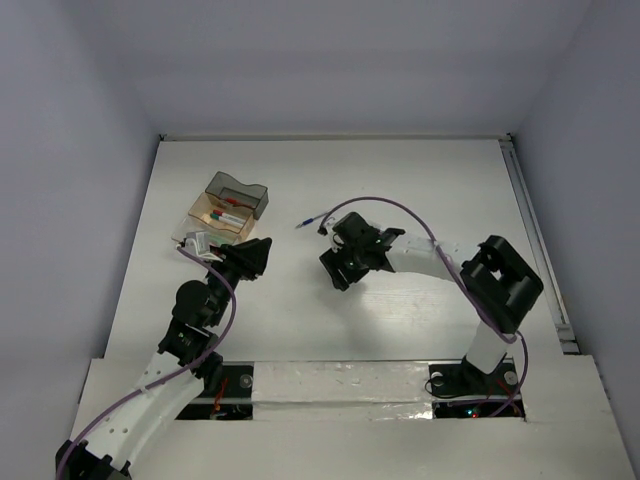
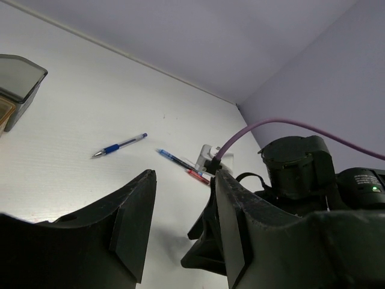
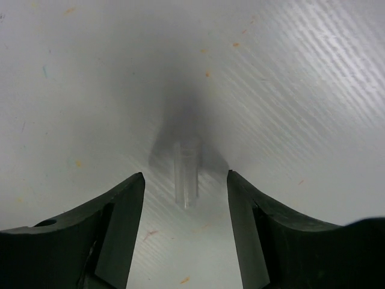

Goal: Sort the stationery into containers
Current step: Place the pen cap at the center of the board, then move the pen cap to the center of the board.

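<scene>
My right pincer (image 3: pixel 185 178) stands wide and holds nothing. Beneath it, between its fingers, a short clear tube (image 3: pixel 186 171), perhaps a pen cap, lies on the worktop (image 3: pixel 289 90) about midway between the left and right edges. It is round, smooth and nearly see-through, and the worktop is slick and faintly ribbed. If I close off-centre, I judge it could roll or squirt away.

My left pincer (image 2: pixel 180 232) is half open and empty. It sits near the containers, which stand toward the far-left corner: a smoky grey tray (image 1: pixel 262 198) and a clear tray (image 1: pixel 195 222) with pens in it. These thin plastic boxes look light, so a careless swing could shove them. A slim blue pen (image 2: pixel 120 145) lies loose toward the far edge, well apart from the trays. My arms sit close together and might clash.
</scene>
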Robot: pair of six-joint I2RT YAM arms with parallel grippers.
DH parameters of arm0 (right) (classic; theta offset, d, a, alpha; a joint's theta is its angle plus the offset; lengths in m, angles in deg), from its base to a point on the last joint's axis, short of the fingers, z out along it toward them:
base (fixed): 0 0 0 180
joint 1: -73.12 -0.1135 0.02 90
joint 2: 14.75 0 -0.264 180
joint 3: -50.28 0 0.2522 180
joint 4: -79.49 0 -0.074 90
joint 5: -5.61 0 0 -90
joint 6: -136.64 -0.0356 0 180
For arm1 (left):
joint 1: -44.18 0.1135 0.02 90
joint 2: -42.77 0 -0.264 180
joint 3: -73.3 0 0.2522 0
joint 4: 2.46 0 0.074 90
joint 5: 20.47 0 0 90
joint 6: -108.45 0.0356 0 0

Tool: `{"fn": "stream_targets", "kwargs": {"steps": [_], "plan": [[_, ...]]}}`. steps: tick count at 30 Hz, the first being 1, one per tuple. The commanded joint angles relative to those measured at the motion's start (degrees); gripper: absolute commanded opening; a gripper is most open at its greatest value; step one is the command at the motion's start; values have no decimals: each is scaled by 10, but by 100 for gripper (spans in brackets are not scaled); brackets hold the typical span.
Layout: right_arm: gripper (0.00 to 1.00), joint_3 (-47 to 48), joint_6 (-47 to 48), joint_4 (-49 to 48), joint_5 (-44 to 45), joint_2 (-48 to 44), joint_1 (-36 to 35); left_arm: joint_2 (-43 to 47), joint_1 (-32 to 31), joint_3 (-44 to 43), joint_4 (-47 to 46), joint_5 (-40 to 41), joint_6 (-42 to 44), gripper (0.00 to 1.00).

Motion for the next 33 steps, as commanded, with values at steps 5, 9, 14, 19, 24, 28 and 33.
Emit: {"fn": "stream_targets", "kwargs": {"steps": [5, 9, 14, 19, 24, 28, 33], "plan": [[69, -3, -40, -5, -35, -106, -18, -4, -3, 3, -29, 2, 8, 40], [71, -28, -85, -26, -101, -127, -29, 1, -3, 3, -27, 6, 10, 40], [72, -64, -119, -65, -158, -113, -34, 12, -3, -1, -15, 17, 15, 40], [75, -80, -139, -80, -154, -91, -34, 20, -3, 1, -11, 23, 17, 40], [77, -81, -149, -76, -114, -66, -34, 14, -3, -1, -13, 20, 17, 45], [78, -80, -156, -76, -66, -52, -34, 14, -3, 0, -13, 16, 17, 47], [78, -68, -157, -67, -1, -30, -34, 15, -3, 0, -14, 16, 17, 48]]}}
